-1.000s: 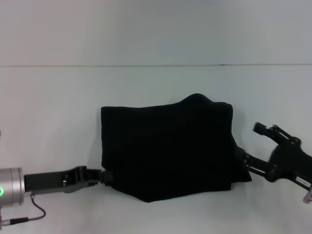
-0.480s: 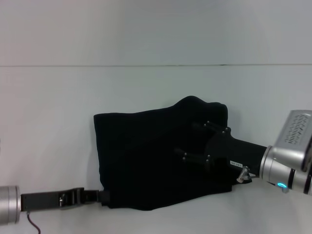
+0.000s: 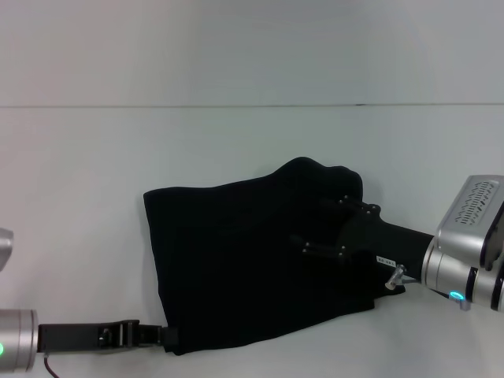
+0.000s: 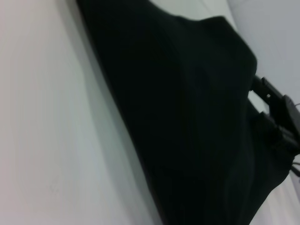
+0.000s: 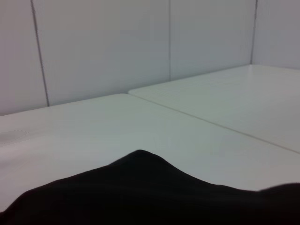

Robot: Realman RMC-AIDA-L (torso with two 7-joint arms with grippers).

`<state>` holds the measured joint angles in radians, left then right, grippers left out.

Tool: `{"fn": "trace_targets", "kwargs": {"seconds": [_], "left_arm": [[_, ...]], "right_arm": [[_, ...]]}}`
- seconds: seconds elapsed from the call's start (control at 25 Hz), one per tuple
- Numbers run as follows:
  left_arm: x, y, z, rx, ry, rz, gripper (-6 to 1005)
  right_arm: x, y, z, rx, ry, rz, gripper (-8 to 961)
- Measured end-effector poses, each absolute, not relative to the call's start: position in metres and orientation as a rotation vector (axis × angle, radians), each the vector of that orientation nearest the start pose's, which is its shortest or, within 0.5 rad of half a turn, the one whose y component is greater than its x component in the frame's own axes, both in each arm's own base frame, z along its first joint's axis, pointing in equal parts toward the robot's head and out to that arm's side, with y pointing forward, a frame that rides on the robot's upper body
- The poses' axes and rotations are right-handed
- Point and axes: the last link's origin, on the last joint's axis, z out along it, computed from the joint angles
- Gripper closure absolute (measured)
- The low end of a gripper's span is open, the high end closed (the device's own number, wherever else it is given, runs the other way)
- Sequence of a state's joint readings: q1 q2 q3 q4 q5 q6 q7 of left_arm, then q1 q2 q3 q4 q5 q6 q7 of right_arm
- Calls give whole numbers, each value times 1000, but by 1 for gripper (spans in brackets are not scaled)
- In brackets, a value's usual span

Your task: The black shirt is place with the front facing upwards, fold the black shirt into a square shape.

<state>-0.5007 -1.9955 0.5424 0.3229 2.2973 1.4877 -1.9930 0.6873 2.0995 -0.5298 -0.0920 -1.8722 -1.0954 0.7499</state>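
The black shirt (image 3: 244,276) lies folded into a rough rectangle on the white table, with a bump at its far right corner; no lettering shows. My left gripper (image 3: 167,337) sits at the shirt's near left corner, shut on the cloth edge. My right gripper (image 3: 319,224) reaches in from the right and rests on the shirt's right part with its fingers (image 3: 346,203) spread open. The left wrist view shows the black shirt (image 4: 187,122), with the right gripper (image 4: 276,110) beyond it. The right wrist view shows the shirt's top (image 5: 140,192) along the bottom, with the white table and pale wall beyond.
The white table (image 3: 87,173) spreads around the shirt to the left, the right and the far side. A pale wall (image 3: 252,47) rises behind the table's far edge. A cable (image 3: 49,364) hangs under the left arm.
My right gripper swung in from the right edge and settled on the shirt. My left gripper drew back toward the near left, dragging the shirt's near left corner with it.
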Motion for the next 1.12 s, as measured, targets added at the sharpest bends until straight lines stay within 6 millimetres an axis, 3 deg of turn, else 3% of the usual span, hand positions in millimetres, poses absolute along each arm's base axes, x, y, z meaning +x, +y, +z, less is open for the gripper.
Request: {"fn": "trace_targets", "kwargs": {"seconds": [0.2, 0.28, 0.44, 0.68, 0.88, 1.12], "left_arm": [[-331, 275, -30, -2394, -1937, -527, 945], [-331, 275, -30, -2397, -1935, -527, 945], [-331, 275, -29, -2399, -1931, -531, 945], [-329, 277, -28, -2403, -1927, -538, 944], [-329, 278, -26, -2401, -1931, -544, 944], [-329, 279, -24, -2390, -1936, -544, 944]], "right_arm": [[262, 343, -84, -2509, 455, 676, 39], [252, 338, -75, -2506, 409, 807, 39], [243, 337, -76, -2525, 379, 850, 39], [232, 343, -99, -2612, 380, 739, 38], [234, 349, -117, -2639, 423, 583, 38], [242, 353, -120, -2612, 483, 504, 39]]}}
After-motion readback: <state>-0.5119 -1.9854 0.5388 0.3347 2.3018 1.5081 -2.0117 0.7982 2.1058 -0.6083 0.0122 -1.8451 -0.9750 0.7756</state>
